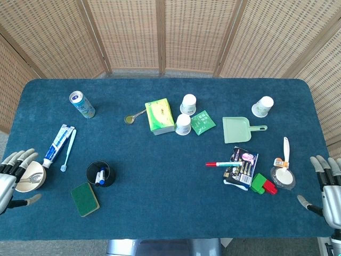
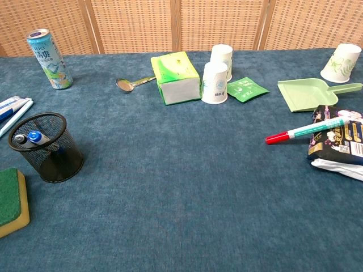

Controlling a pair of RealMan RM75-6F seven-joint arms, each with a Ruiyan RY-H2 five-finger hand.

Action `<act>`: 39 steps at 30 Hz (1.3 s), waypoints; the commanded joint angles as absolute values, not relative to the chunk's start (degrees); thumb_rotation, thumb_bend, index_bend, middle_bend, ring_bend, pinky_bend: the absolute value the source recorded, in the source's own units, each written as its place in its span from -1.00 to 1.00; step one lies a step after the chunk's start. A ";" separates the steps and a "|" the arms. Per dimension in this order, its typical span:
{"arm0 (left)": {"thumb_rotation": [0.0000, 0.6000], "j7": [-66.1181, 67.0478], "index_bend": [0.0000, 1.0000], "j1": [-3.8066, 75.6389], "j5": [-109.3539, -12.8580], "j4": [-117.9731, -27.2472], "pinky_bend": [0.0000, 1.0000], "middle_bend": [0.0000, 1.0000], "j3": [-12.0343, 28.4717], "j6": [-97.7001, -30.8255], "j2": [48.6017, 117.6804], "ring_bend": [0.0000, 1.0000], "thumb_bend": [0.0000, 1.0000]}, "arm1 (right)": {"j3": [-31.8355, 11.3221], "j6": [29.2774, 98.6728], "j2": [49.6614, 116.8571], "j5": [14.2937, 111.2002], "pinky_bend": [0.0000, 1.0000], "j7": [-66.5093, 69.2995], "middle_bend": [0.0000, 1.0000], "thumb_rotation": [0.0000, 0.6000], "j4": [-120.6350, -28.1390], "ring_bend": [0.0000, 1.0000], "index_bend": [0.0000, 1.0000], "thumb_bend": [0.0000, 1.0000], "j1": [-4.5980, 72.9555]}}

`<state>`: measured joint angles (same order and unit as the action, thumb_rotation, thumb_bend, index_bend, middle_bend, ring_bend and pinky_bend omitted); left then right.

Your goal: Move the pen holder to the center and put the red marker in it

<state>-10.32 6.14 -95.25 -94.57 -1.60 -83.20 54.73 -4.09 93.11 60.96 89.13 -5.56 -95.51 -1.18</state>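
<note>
step: reach pen holder (image 1: 99,173) | left hand (image 1: 11,178) fingers spread, empty; right hand (image 1: 329,186) likewise | advice: grasp mesh wall low, avoid sponge (image 1: 85,199)

Upright pen holder (image 1: 100,174); marker (image 1: 224,164) flat.

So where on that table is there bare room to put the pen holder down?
The biggest bare patch is mid-table, between the pen holder on the left and the red marker on the right, below the tissue box and cups. The near edge is bare too. It is crowded around the dark packet on the right.
</note>
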 commanded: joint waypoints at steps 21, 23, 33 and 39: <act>1.00 10.66 -1.00 22.33 -88.33 -99.43 -1.00 -1.00 1.65 -59.94 63.19 -1.00 -0.98 | -4.63 93.11 59.63 87.97 -1.00 -1.32 -1.00 1.00 -95.41 -1.00 -0.86 -1.00 -1.45; 1.00 12.64 -1.00 22.72 -87.24 -99.92 -1.00 -1.00 1.81 -59.55 63.92 -1.00 -0.98 | -4.64 93.02 59.51 87.93 -1.00 -0.84 -1.00 1.00 -95.39 -1.00 -0.86 -1.00 -1.43; 1.00 18.87 -1.00 25.27 -80.98 -100.61 -1.00 -1.00 2.64 -56.38 68.78 -1.00 -0.98 | -4.61 93.02 59.26 87.97 -1.00 0.08 -1.00 1.00 -95.30 -1.00 -0.86 -1.00 -1.50; 1.00 22.32 -0.98 26.98 -74.36 -101.68 -0.61 -1.00 3.09 -53.56 69.45 -1.00 -0.98 | -4.72 92.56 59.13 87.57 -1.00 1.01 -1.00 1.00 -95.16 -1.00 -0.86 -1.00 -1.36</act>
